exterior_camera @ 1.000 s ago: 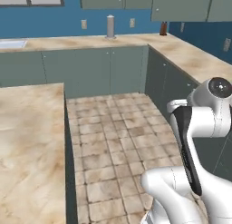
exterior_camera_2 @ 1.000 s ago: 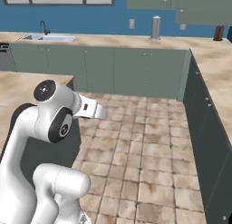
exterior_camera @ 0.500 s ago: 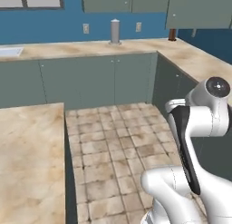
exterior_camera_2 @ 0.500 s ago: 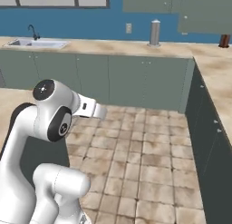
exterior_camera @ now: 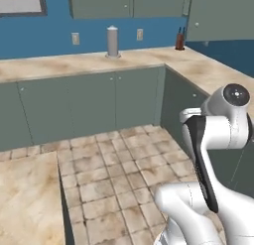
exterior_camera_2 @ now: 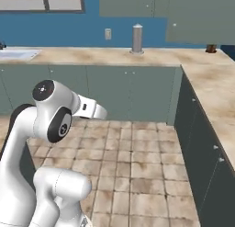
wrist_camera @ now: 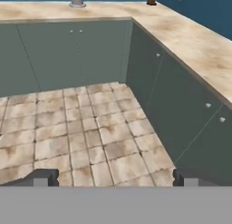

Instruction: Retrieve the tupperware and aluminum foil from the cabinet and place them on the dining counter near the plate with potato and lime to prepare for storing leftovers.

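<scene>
Two marble wall counters (exterior_camera: pixel 198 65) meet cornerwise.

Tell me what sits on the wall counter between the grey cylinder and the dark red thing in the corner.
Nothing: in the left base view the marble counter is bare between the grey cylinder and the dark red thing. A wall outlet hangs above that stretch.

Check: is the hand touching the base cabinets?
Apart. In the hand view, the open hand hangs over floor tiles, with the base cabinets well beyond its fingertips.
</scene>
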Motion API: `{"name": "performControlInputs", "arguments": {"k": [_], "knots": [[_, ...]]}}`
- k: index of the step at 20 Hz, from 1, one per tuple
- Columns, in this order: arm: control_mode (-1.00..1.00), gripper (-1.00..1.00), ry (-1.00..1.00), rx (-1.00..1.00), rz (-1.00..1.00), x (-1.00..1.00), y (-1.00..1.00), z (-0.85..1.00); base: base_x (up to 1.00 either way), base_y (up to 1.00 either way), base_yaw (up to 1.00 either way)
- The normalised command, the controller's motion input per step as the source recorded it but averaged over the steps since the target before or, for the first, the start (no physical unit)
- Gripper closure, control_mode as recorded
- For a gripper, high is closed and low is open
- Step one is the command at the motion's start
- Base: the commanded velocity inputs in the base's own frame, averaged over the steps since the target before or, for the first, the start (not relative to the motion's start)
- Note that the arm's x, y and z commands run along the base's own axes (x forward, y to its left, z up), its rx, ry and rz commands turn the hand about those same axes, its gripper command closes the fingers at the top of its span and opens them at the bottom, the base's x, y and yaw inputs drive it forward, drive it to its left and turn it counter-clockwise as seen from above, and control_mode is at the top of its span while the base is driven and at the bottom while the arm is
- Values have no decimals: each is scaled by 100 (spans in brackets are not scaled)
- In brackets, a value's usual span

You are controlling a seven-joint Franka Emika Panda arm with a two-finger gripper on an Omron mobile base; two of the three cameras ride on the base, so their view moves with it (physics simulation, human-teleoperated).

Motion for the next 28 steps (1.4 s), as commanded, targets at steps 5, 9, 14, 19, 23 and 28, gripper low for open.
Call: {"name": "performControlInputs", "arguments": {"k": [5,9,14,19,23,28], "knots": [[100,-100,0,0,0,0,0,0,100,5,-32],[100,-100,0,0,0,0,0,0,100,21,-33],[100,-100,0,0,0,0,0,0,100,33,-32],[100,-100,0,0,0,0,0,0,100,39,-33],[100,-100,0,0,0,0,0,0,100,38,-39],[100,-100,0,0,0,0,0,0,90,30,-46]]}}
